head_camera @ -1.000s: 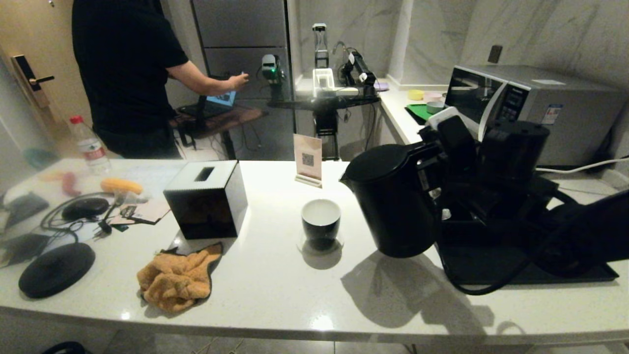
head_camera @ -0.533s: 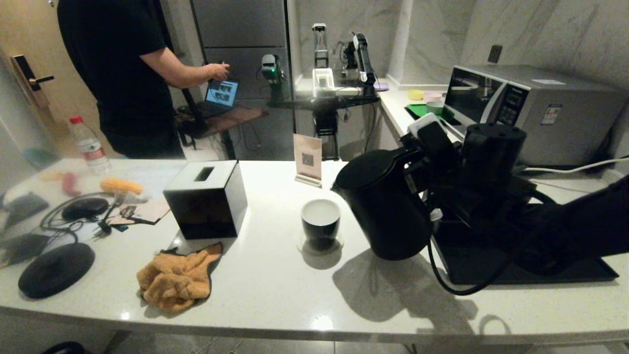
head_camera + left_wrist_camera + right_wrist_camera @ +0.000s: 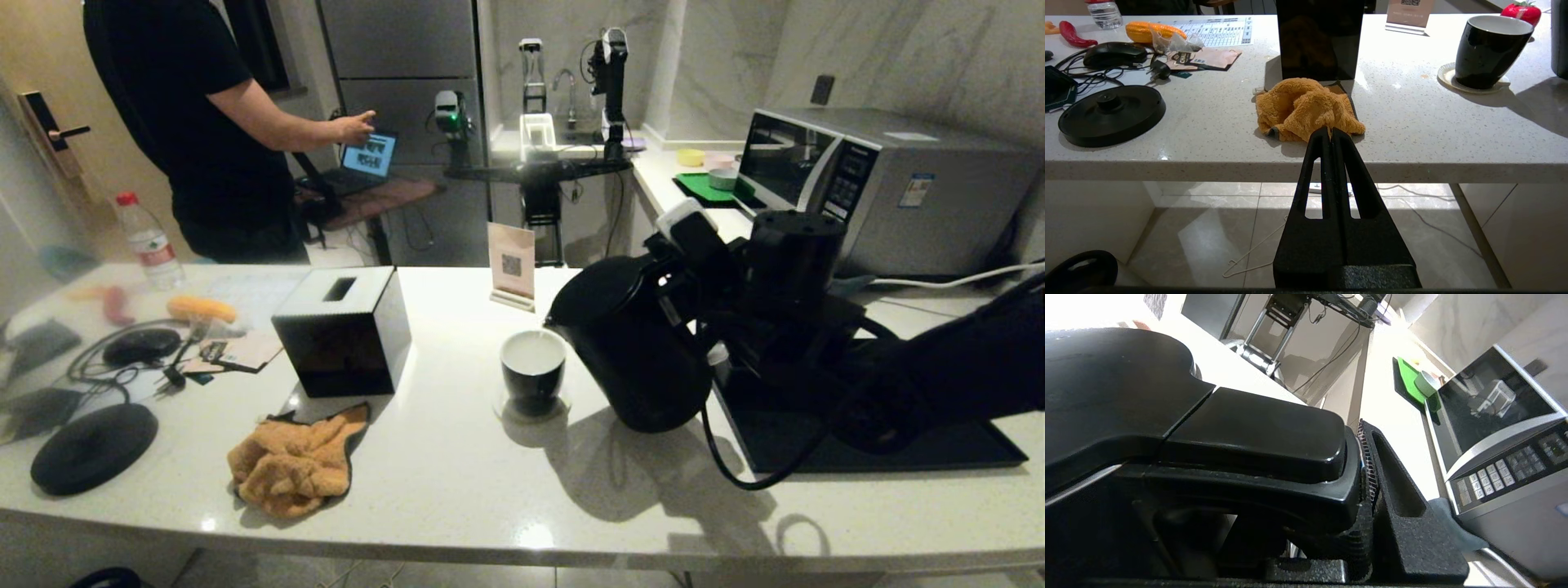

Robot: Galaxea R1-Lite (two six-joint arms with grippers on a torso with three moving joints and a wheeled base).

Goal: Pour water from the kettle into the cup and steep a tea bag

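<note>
1. Right gripper (image 3: 694, 282) clamps the kettle (image 3: 633, 351) handle; kettle held tilted just right of the cup (image 3: 533, 371).
2. Step: starting the pour. Next: tip spout over cup.
3. Left gripper (image 3: 1332, 136) closed, empty, parked in front of the counter edge.

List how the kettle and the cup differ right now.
The kettle is far larger than the cup. The kettle tilts, spout toward the cup, held by the right gripper at its handle; the cup stands upright on a coaster, untouched. The kettle's lid is closed; the cup is open-topped with a white inside. Both are black outside.
</note>
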